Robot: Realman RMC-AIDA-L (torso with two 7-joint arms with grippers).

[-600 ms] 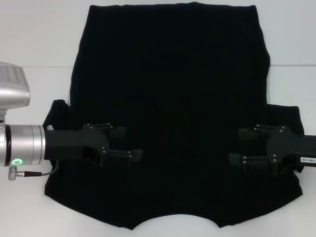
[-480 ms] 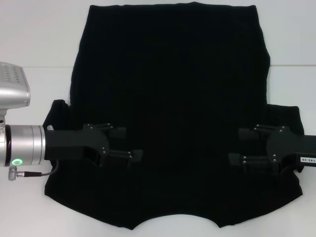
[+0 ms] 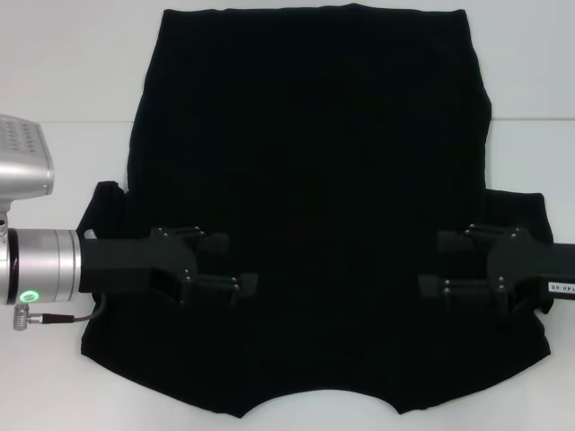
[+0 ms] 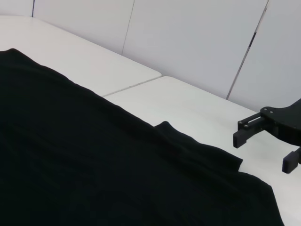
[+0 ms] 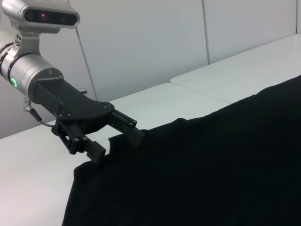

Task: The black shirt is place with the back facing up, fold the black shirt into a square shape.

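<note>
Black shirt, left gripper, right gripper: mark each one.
black shirt [image 3: 310, 135]: head view, middle of the back.
left gripper [image 3: 235, 262]: head view, between its fingertips.
right gripper [image 3: 435, 264]: head view, between its fingertips.

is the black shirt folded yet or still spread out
Mostly spread: the black shirt lies flat on the white table, body full width, only the sleeves look tucked in. Both hands are open above it.

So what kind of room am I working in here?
Likely a lab or test cell, not a home: plain white tables pushed together, bare white wall panels behind, and only the black shirt laid out between the left pincer and right pincer.
</note>
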